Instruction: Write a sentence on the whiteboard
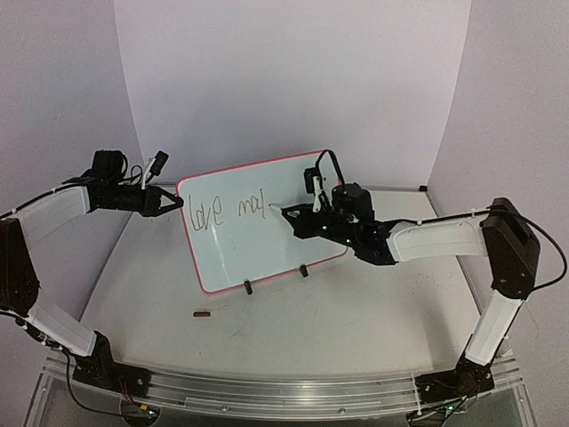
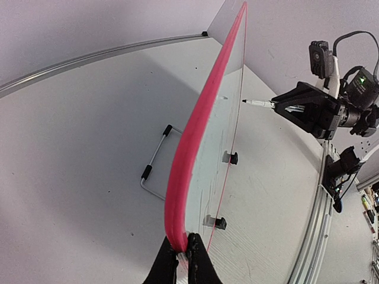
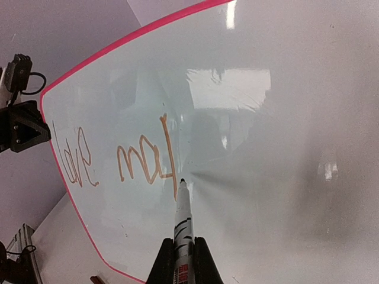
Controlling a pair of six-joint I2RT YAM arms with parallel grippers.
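The whiteboard (image 1: 267,253) stands propped on the desk (image 1: 373,311) between the two arms, its pink-framed edge clenched in the left fingers (image 2: 164,267). It looks light, stiff and glossy-slick, and would probably slide or tip under pen pressure, so the framed rim is the sound place to hold it. The right fingers (image 3: 203,263) grasp a marker (image 3: 182,213). Its tip hovers just off the board ahead of them, beside the unfinished sentence (image 3: 139,163).

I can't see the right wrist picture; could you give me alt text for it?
A marker held in the right tool has its tip just off a pink-framed whiteboard, beside unfinished writing reading "love ma" plus a half-made letter. At the far left, the left tool sits at the board's edge.
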